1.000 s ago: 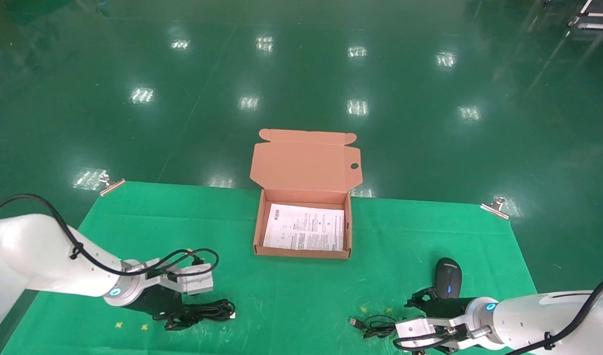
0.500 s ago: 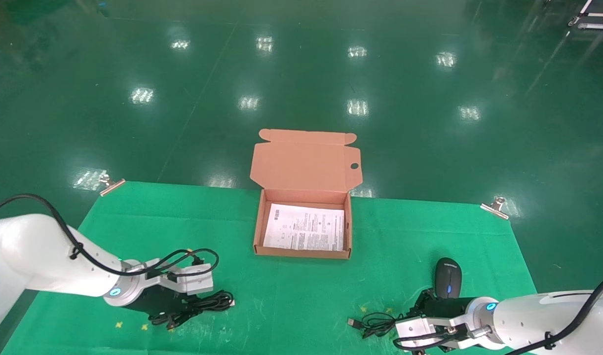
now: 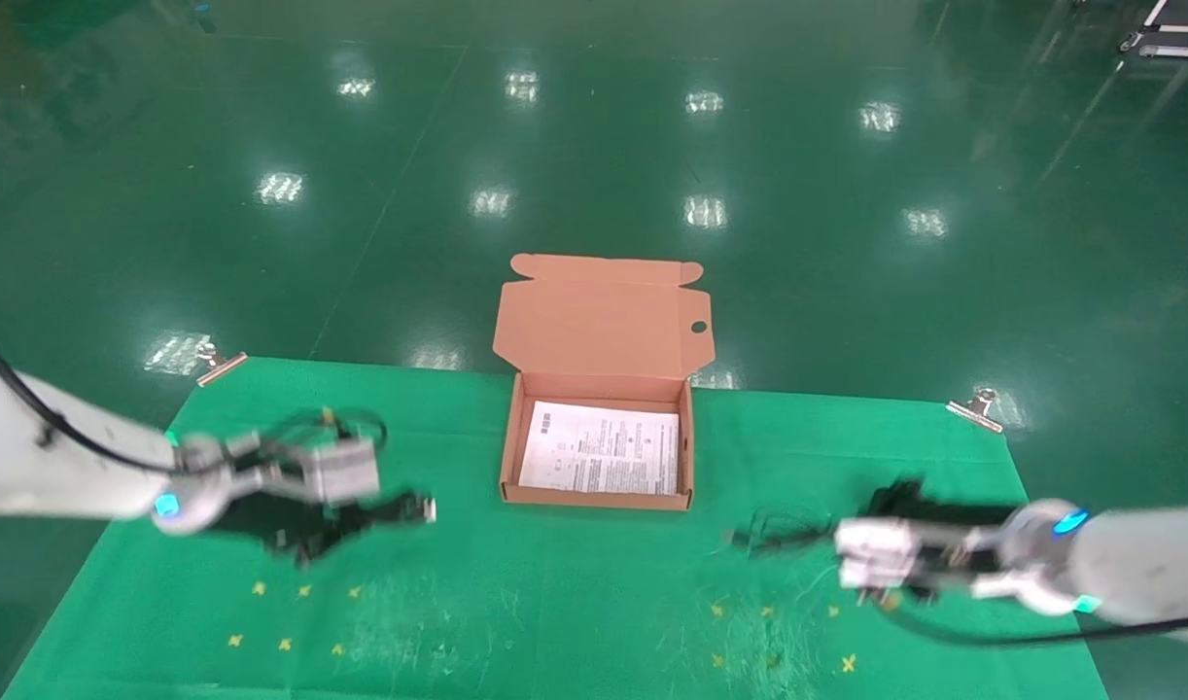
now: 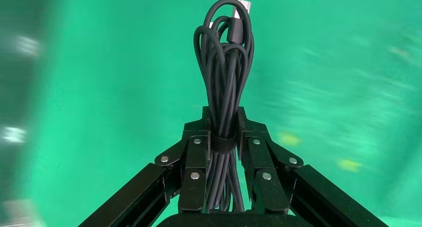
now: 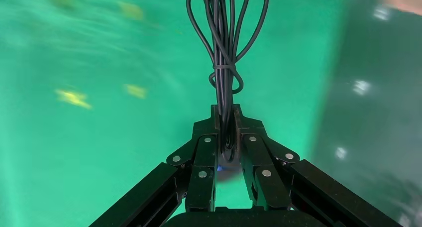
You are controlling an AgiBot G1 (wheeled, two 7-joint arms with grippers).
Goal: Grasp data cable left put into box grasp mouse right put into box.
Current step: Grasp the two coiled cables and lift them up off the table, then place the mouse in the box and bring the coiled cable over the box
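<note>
Pinching the data cable (bundled) between left fingers.

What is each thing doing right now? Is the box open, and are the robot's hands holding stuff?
box: open, lid tilted back, only a printed sheet inside.
data cable: bundled with a strap, gripped above the cloth.
left gripper: shut on the data cable.
mouse: mostly hidden below the fingers, cord bundle sticking out.
right gripper: shut on the mouse's cord.
</note>
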